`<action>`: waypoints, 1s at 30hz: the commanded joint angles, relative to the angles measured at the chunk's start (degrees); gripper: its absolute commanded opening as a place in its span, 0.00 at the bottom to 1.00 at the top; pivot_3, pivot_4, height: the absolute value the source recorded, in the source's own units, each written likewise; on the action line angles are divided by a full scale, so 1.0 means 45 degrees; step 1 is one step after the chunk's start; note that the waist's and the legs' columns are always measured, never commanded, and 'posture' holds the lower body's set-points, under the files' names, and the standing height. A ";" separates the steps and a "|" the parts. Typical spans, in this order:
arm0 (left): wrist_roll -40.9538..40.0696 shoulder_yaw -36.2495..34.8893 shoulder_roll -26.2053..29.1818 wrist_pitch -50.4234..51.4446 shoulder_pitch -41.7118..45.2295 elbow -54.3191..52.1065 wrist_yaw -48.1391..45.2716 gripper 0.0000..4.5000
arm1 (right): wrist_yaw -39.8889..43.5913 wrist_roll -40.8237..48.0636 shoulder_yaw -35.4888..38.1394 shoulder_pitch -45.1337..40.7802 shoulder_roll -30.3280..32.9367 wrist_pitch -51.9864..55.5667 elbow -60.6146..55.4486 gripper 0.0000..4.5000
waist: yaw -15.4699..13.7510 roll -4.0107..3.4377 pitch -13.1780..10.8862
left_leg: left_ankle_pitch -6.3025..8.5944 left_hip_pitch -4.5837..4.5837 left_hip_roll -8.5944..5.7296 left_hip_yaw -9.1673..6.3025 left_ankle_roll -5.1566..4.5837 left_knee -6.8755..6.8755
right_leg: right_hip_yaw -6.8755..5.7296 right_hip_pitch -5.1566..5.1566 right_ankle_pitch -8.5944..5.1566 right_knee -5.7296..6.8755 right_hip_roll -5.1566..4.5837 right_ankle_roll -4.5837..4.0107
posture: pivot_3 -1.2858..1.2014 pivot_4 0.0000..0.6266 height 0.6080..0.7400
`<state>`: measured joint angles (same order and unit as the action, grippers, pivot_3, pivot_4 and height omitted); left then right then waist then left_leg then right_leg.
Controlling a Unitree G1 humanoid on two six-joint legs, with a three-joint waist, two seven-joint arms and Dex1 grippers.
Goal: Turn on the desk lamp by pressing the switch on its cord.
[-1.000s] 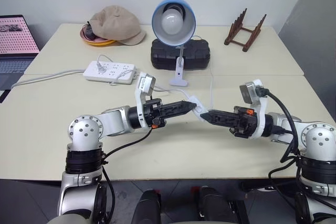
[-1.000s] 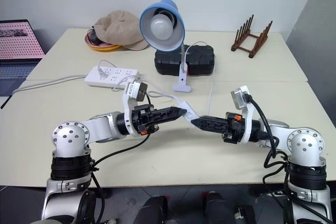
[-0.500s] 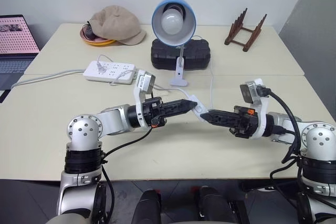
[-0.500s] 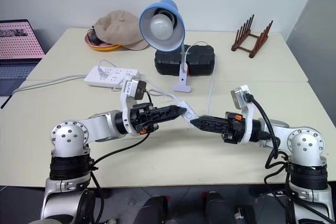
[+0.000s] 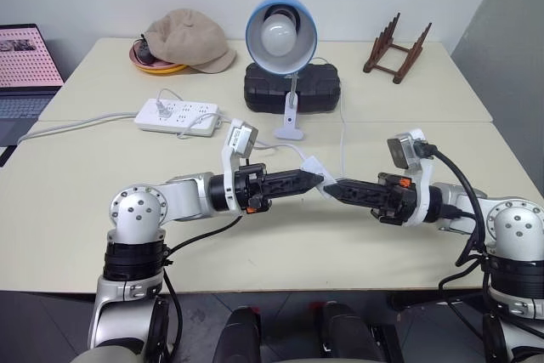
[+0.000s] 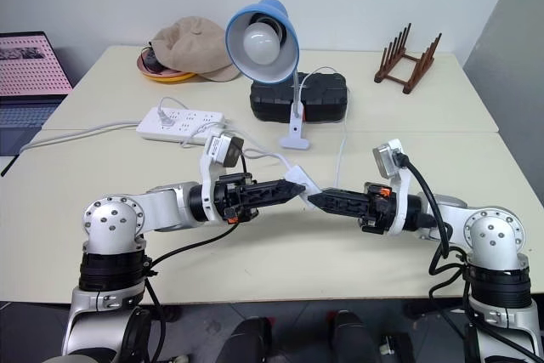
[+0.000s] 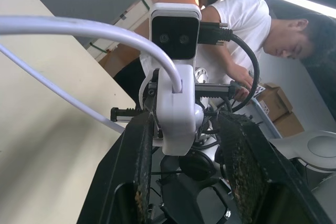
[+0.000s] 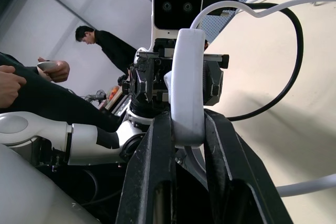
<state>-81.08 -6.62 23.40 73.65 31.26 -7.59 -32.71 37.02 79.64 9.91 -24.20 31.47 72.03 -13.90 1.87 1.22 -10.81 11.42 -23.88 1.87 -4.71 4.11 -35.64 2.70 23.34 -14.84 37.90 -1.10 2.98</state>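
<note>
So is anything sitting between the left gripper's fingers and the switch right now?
Nothing visible does. The right gripper is shut on the switch, holding it up between the left gripper's open fingers, with only air on either side.

Glossy white plastic switch; soft beige cloth cap; brown wooden rack.

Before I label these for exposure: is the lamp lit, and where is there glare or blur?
Left eye view: the desk lamp looks unlit, light even, soft shadows. Left wrist view: bright ceiling strip, the switch sharp, background soft. Right wrist view: the switch sharp, people behind blurred.
</note>
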 commanded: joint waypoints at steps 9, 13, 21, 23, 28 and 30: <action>-0.1000 -0.0277 0.0032 -0.0105 0.0216 0.0058 0.0360 0.12 | 0.0138 0.0446 -0.0001 -0.0035 0.0335 -0.0113 -0.0438 0.08 | 0.0000 0.0000 0.0000 | 0.0000 -0.0002 0.0000 0.0000 0.0000 0.0001 | 0.0000 0.0000 0.0000 -0.0003 0.0000 0.0000 | 0.52 0.24 1.00; -0.1253 -0.0292 0.0051 -0.0127 0.0191 0.0073 0.0493 0.12 | 0.0143 0.0462 -0.0022 0.0008 0.0383 -0.0144 -0.0450 0.08 | 0.0000 0.0000 0.0000 | 0.0000 -0.0001 0.0000 0.0000 0.0000 0.0001 | 0.0000 0.0000 0.0000 -0.0004 0.0000 0.0000 | 0.52 0.24 1.00; -0.1512 -0.0161 0.0073 -0.0188 -0.0095 -0.0155 0.0781 0.19 | 0.0187 0.0365 -0.0142 0.0043 0.0458 -0.0300 -0.0520 0.08 | 0.0001 0.0000 0.0000 | 0.0001 -0.0001 0.0000 0.0000 0.0000 0.0004 | 0.0000 0.0000 -0.0001 -0.0007 0.0000 -0.0002 | 0.52 0.24 1.00; -0.1677 -0.0256 0.0010 -0.0253 -0.0123 0.0038 0.0892 0.31 | 0.0236 0.0311 -0.0183 0.0018 0.0504 -0.0343 -0.0529 0.08 | -0.0001 0.0000 0.0000 | 0.0000 -0.0001 0.0000 0.0000 0.0000 0.0006 | 0.0000 0.0000 -0.0002 -0.0007 0.0000 -0.0003 | 0.52 0.24 1.00; -0.1100 -0.0450 0.0429 -0.0411 -0.0199 0.0308 0.0839 0.50 | 0.0383 -0.0047 -0.0285 -0.0105 0.0603 -0.0485 -0.0483 0.08 | -0.0001 0.0001 0.0000 | 0.0000 -0.0001 0.0000 0.0000 0.0000 0.0004 | 0.0000 0.0000 -0.0003 -0.0007 0.0000 -0.0005 | 0.52 0.24 1.00; -0.0599 -0.0640 0.0838 -0.0602 -0.0376 0.0291 0.0592 0.60 | 0.0485 -0.0452 -0.0417 -0.0238 0.0642 -0.0672 -0.0394 0.08 | 0.0028 0.0000 0.0000 | 0.0000 0.0000 0.0000 0.0000 0.0000 0.0005 | 0.0000 0.0002 -0.0006 -0.0007 0.0000 -0.0010 | 0.52 0.24 1.00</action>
<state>-85.41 -7.17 25.46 72.62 30.10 -5.74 -28.47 37.66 78.88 8.07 -24.01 33.72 70.42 -14.42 2.00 1.23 -10.81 11.42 -23.87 1.87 -4.71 4.11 -35.60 2.70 23.37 -14.87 37.87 -1.10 2.94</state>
